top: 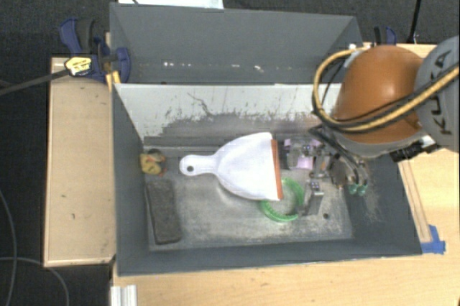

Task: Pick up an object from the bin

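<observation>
My gripper (313,198) hangs low at the right of the bin floor, under the orange wrist cover. Its fingers sit right beside a green ring-shaped thing (282,210), at that ring's right edge; I cannot tell whether they touch it. A white dustpan (241,167) with an orange lip lies in the middle of the bin, its handle pointing left, just left of the gripper. A small purple and white thing (300,155) lies against the back wall, partly hidden by the gripper.
A dark grey block (164,211) lies along the left wall. A small yellow-brown thing (151,163) sits in the back left corner. A little green thing (358,188) shows at the right, below the wrist cover.
</observation>
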